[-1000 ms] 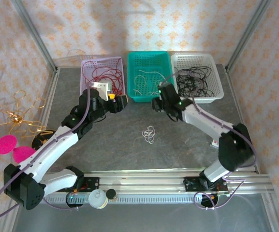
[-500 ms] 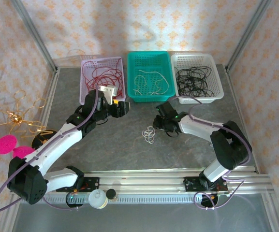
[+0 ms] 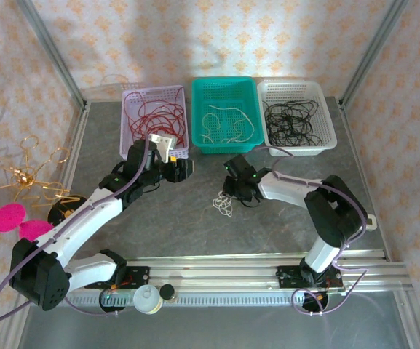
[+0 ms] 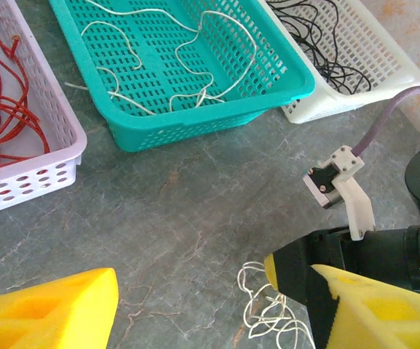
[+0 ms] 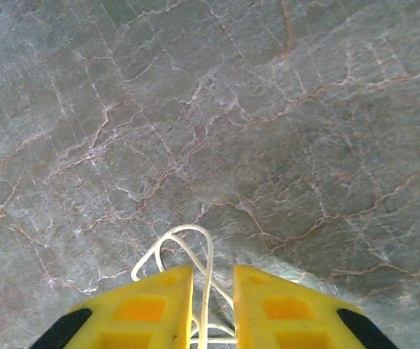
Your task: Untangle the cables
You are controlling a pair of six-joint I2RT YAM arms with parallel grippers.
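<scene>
Grey tabletop (image 3: 195,225), middle: one loose cream-white cable (image 3: 225,204) lies curled. Right gripper (image 5: 212,270) straddles a strand, jaws narrow (not visibly pinching). Left gripper (image 4: 191,280) hangs wide, empty. Step: pickup. Next, likely: clamp, lift toward teal basket (image 3: 224,109).

The top camera sat high above and behind both arms and looked down from far off, so it saw the whole table (image 3: 188,233) with the lilac basket (image 3: 151,88), teal basket (image 3: 224,80) and white basket (image 3: 293,82) at the far edge. The left wrist camera rode low and close and looked across the table at the teal and white baskets and the little white cable clump (image 3: 225,203), which the top camera saw too. The right wrist camera looked almost straight down from very close, past the right gripper (image 5: 211,270), at a loop of that same clump.
</scene>
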